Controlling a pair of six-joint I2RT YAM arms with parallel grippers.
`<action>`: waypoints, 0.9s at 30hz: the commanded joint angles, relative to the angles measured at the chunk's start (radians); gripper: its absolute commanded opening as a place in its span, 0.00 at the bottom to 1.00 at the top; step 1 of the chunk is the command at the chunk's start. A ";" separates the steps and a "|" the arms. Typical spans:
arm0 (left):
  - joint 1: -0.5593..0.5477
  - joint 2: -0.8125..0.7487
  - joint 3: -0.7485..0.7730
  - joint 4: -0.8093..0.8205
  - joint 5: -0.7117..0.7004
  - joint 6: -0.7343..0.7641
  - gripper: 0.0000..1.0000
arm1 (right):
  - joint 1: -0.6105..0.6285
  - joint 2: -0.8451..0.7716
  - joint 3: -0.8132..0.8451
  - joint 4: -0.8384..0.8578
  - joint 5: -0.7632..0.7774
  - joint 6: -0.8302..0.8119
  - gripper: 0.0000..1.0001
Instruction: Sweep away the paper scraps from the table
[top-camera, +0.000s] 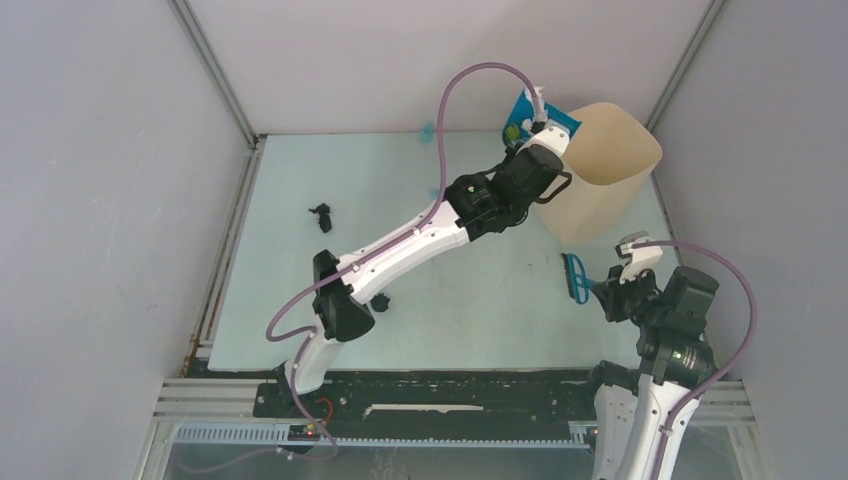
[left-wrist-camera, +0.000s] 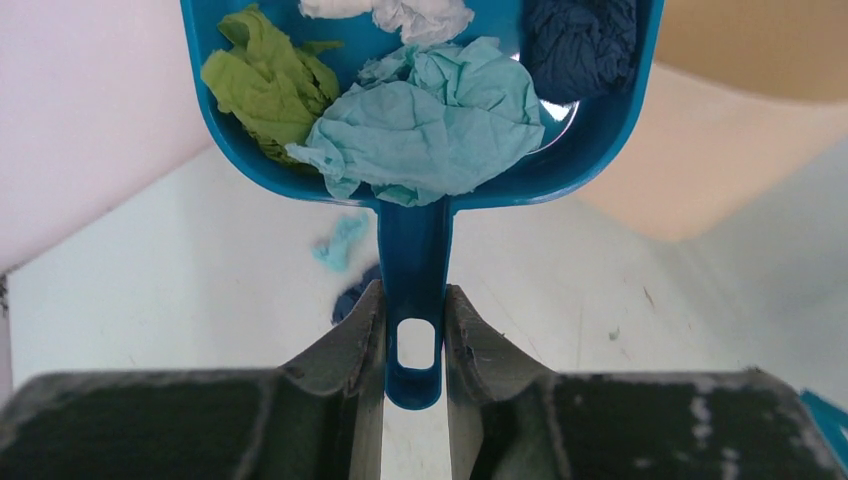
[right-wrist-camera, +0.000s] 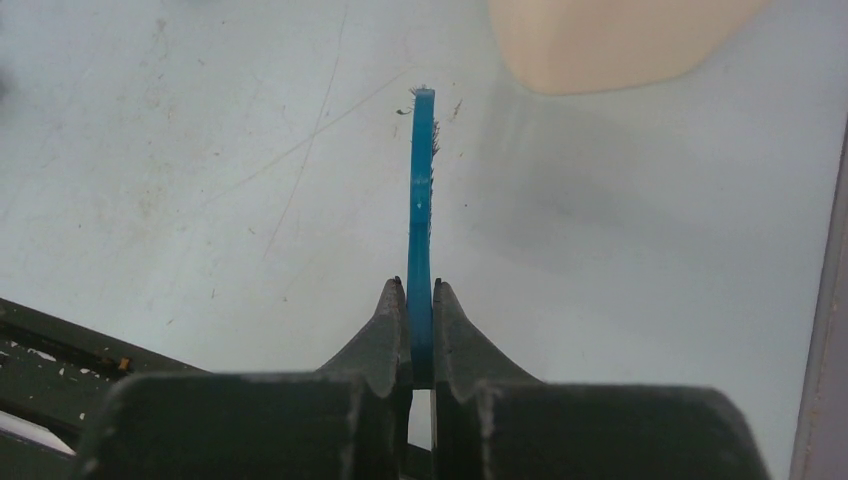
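My left gripper (top-camera: 541, 128) is shut on the handle of the blue dustpan (top-camera: 524, 110), held raised at the rim of the beige bin. In the left wrist view my left gripper (left-wrist-camera: 415, 300) clamps the dustpan (left-wrist-camera: 414, 235), which holds green (left-wrist-camera: 265, 85), light blue (left-wrist-camera: 430, 130), white (left-wrist-camera: 400, 15) and navy (left-wrist-camera: 580, 45) paper scraps. A light blue scrap (left-wrist-camera: 340, 243) and a navy one (left-wrist-camera: 350, 300) lie on the table below. A black scrap (top-camera: 320, 215) lies at the table's left. My right gripper (top-camera: 603, 290) (right-wrist-camera: 420, 292) is shut on the blue hand brush (top-camera: 575, 277) (right-wrist-camera: 421, 180), well above the table (top-camera: 480, 310).
The tall beige bin (top-camera: 600, 170) stands at the far right corner and also shows in the left wrist view (left-wrist-camera: 700, 170) and the right wrist view (right-wrist-camera: 610, 40). A light blue scrap (top-camera: 428, 130) lies by the back wall. Grey walls close in three sides.
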 joint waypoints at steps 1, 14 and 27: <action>0.006 0.043 0.061 0.244 -0.107 0.214 0.00 | 0.015 -0.016 0.003 0.099 -0.020 0.055 0.00; 0.016 0.279 0.175 0.752 -0.177 0.732 0.00 | 0.041 -0.039 -0.002 0.115 0.005 0.093 0.00; 0.019 0.311 -0.131 1.325 -0.170 1.469 0.02 | 0.067 -0.049 -0.007 0.122 0.010 0.098 0.00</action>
